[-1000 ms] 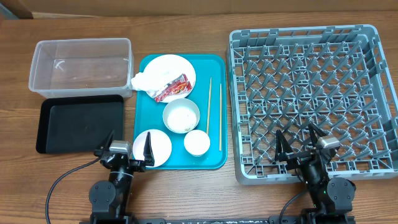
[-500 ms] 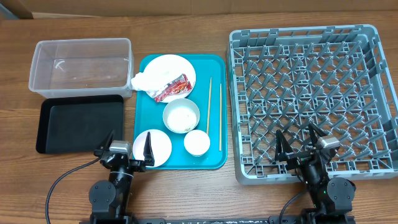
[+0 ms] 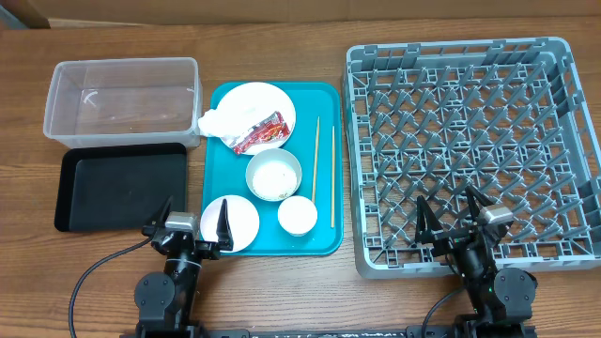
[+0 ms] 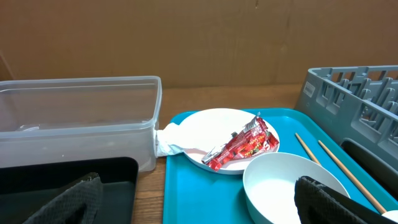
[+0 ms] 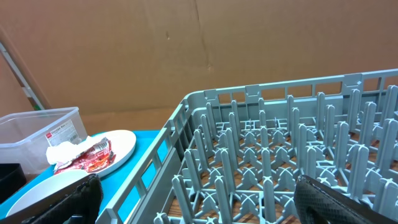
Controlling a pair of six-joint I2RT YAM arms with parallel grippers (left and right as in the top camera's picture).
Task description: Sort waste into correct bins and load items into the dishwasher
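A large white plate (image 3: 246, 101) on the teal tray (image 3: 324, 169) carries a red-and-white wrapper (image 3: 260, 132) and touches a crumpled white napkin (image 3: 217, 122). A bowl with rice (image 3: 273, 175), a smaller bowl (image 3: 298, 215), a small plate (image 3: 239, 221) and two chopsticks (image 3: 324, 172) lie on the tray. The clear tub (image 3: 122, 100) and black tray (image 3: 117, 186) sit to the left. The grey dish rack (image 3: 470, 150) stands to the right. My left gripper (image 3: 188, 228) is open at the table's front, over the small plate's edge. My right gripper (image 3: 451, 221) is open over the rack's front edge.
The wrapper (image 4: 242, 142), napkin (image 4: 171, 138) and rice bowl (image 4: 286, 186) show in the left wrist view, with the tub (image 4: 81, 118) to the left. The right wrist view shows the rack pegs (image 5: 273, 162) and the plate (image 5: 112, 146). A cardboard wall stands behind.
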